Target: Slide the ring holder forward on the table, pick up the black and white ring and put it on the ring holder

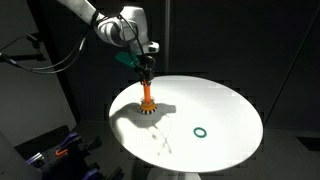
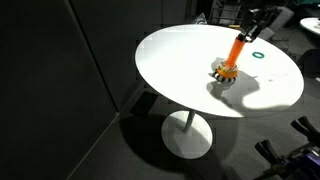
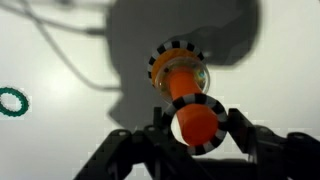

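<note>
The ring holder (image 1: 149, 99) is an orange peg that stands upright on the white round table (image 1: 220, 105). It also shows in an exterior view (image 2: 232, 55) and in the wrist view (image 3: 183, 82). A black and white striped band shows round its base (image 3: 175, 50). My gripper (image 3: 200, 128) is right above the peg, shut on the black and white ring (image 3: 207, 102). The ring sits around the peg's top end. In both exterior views the gripper (image 1: 146, 72) (image 2: 247, 32) hangs over the peg's tip.
A plain green ring (image 1: 200, 131) lies flat on the table beside the holder; it also shows in an exterior view (image 2: 259, 57) and the wrist view (image 3: 12, 101). The table edge (image 2: 160, 85) is round. Dark equipment stands on the floor around it.
</note>
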Available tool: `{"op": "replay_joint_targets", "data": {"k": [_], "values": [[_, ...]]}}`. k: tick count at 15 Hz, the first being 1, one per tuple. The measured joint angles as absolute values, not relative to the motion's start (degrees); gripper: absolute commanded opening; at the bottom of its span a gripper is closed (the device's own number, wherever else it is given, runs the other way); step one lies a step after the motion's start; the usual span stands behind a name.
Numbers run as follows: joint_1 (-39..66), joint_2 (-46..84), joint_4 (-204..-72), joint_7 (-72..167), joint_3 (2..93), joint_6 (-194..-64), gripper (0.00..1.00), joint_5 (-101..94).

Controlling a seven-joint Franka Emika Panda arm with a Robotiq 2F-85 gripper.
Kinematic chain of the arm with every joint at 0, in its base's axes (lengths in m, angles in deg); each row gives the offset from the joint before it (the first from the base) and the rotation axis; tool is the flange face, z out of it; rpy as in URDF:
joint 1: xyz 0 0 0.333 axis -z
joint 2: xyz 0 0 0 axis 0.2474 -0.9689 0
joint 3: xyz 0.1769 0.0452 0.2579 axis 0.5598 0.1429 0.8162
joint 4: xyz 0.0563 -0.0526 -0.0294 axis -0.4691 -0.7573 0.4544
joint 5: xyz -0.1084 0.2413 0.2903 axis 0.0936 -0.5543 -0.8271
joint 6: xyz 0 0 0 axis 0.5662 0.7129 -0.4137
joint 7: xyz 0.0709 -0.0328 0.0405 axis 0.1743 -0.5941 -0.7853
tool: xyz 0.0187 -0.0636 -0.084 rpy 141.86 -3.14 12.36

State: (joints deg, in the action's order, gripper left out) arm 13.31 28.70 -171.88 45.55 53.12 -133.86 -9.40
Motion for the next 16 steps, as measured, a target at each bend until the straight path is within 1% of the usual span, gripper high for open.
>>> {"op": "replay_joint_targets", "data": {"k": [8,16], "values": [[13.3,27.6,-170.2,46.7,53.2,-132.9,0.42,-9.2],[13.3,25.4,-164.8,48.4,53.2,-121.7,0.42,-9.5]]}}
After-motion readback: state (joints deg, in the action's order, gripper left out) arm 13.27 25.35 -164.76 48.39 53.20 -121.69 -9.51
